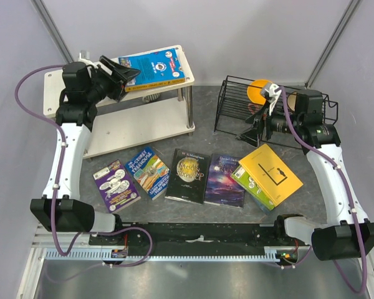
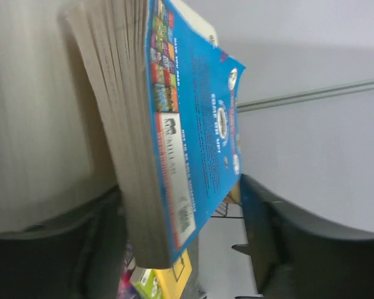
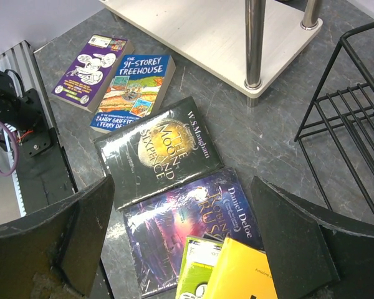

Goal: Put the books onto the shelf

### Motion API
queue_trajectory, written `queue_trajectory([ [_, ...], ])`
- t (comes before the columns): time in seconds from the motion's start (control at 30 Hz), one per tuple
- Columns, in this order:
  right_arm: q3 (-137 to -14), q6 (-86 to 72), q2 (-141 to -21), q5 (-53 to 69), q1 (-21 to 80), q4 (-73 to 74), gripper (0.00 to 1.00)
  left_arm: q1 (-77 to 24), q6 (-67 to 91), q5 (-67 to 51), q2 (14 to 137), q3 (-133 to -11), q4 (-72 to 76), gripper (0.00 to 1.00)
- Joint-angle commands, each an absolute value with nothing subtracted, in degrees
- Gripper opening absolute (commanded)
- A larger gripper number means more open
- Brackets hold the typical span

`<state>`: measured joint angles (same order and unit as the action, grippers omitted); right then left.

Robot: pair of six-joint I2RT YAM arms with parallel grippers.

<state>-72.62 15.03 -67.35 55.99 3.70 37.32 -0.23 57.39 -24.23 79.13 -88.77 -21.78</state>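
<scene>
A blue book [image 1: 156, 67] lies flat on the top board of the shelf [image 1: 55, 94]. My left gripper [image 1: 128, 75] is at its near end, jaws open around the blue book [image 2: 193, 124] with a gap on the cover side. Several books lie in a row on the table: purple [image 1: 116, 185], multicoloured [image 1: 148, 172], black-and-gold [image 1: 187, 174], galaxy [image 1: 225, 180], lime-green [image 1: 252, 185] and, on top of it, yellow [image 1: 271, 171]. My right gripper [image 1: 254, 121] hovers open and empty above the galaxy book [image 3: 187, 230], by the yellow one [image 3: 243, 274].
A black wire rack [image 1: 237, 99] with an orange bowl [image 1: 260, 90] stands at the back right, close behind the right arm. The shelf's lower board [image 3: 199, 31] and chrome legs [image 3: 254, 43] stand just beyond the row of books.
</scene>
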Motion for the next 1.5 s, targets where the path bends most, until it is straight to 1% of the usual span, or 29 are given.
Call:
queue_trajectory([
  [0.0, -72.3, 15.1, -66.2, 58.7, 3.2, 35.5, 0.98, -0.2, 49.8, -18.5, 79.9, -95.8, -29.3, 0.81],
  [0.07, -72.3, 15.1, -66.2, 59.0, 3.1, 35.5, 0.98, -0.2, 45.8, -16.6, 80.7, -97.9, -33.8, 0.83],
  [0.13, -72.4, 15.1, -66.3, 59.1, 3.0, 35.4, 0.98, -0.2, 42.6, -12.4, 81.4, -101.0, -36.1, 0.84],
  [0.17, -72.4, 15.0, -66.2, 59.3, 2.9, 35.4, 0.98, -0.2, 40.7, -10.7, 81.5, -101.9, -38.5, 0.93],
  [0.2, -72.3, 15.0, -66.3, 59.4, 2.9, 35.4, 0.98, -0.2, 39.7, -8.1, 81.6, -103.3, -39.3, 0.95],
  [0.37, -72.2, 14.9, -66.4, 59.5, 2.7, 35.2, 0.98, -0.2, 33.3, -6.2, 82.2, -107.3, -44.2, 0.95],
  [0.47, -72.1, 14.9, -66.5, 59.5, 2.6, 35.2, 0.98, -0.2, 28.4, -8.0, 79.2, -106.2, -43.7, 0.90],
  [0.5, -72.1, 15.1, -66.5, 59.5, 2.6, 35.3, 0.98, -0.2, 26.7, -11.7, 78.4, -105.1, -42.3, 0.84],
  [0.57, -72.1, 15.2, -66.5, 59.4, 2.5, 35.3, 0.98, -0.2, 23.6, -15.8, 76.7, -104.5, -41.5, 0.79],
  [0.6, -72.0, 15.4, -66.5, 59.4, 2.5, 35.3, 0.98, -0.2, 23.2, -17.8, 76.6, -104.4, -41.7, 0.71],
  [0.67, -72.0, 15.6, -66.6, 59.2, 2.5, 35.3, 0.98, -0.2, 22.3, -18.6, 76.2, -104.2, -42.8, 0.63],
  [0.77, -72.0, 16.2, -66.8, 58.7, 2.5, 35.7, 0.98, -0.2, 21.8, -19.2, 75.5, -103.0, -43.7, 0.54],
  [0.8, -72.1, 16.4, -66.7, 58.5, 2.5, 35.9, 0.98, -0.2, 21.8, -19.7, 75.1, -101.9, -43.7, 0.51],
  [0.9, -72.3, 20.4, -66.8, 56.9, 2.5, 38.2, 0.98, -1.2, 21.5, -21.8, 72.8, -99.7, -43.3, 0.50],
  [0.97, -73.8, 27.6, -67.6, 53.6, 2.5, 43.8, 0.98, -2.5, 20.8, -23.2, 71.4, -98.4, -43.3, 0.51],
  [1.03, -74.3, 32.1, -68.0, 50.5, 2.5, 48.7, 0.98, -5.1, 20.5, -25.7, 68.6, -95.0, -43.1, 0.55],
  [1.07, -74.1, 36.9, -68.4, 46.3, 2.5, 50.3, 0.98, -6.1, 20.6, -26.2, 67.5, -91.5, -42.5, 0.60],
  [1.13, -73.0, 40.3, -68.3, 41.9, 2.6, 53.7, 0.98, -9.5, 21.5, -27.0, 63.3, -87.3, -41.4, 0.64],
  [1.17, -72.3, 45.4, -68.4, 40.3, 2.5, 55.1, 0.98, -10.5, 22.2, -26.1, 61.1, -81.9, -40.4, 0.70],
  [1.23, -69.4, 49.7, -68.1, 35.9, 2.5, 58.4, 0.98, -13.6, 25.3, -24.7, 54.1, -75.6, -35.2, 0.75],
  [1.27, -68.2, 51.3, -68.0, 34.6, 2.5, 59.0, 0.98, -14.4, 26.8, -24.3, 52.1, -69.5, -33.4, 0.77],
  [1.3, -65.4, 52.8, -68.1, 31.5, 2.5, 59.2, 0.98, -15.6, 28.3, -24.8, 50.2, -66.6, -29.9, 0.78],
  [1.37, -62.9, 53.0, -69.0, 28.8, 2.5, 58.7, 0.98, -16.8, 32.2, -25.0, 45.9, -59.5, -27.7, 0.79],
  [1.47, -59.9, 48.4, -71.5, 26.5, 2.5, 56.4, 0.98, -20.1, 38.0, -25.2, 43.2, -51.2, -21.6, 0.79],
])
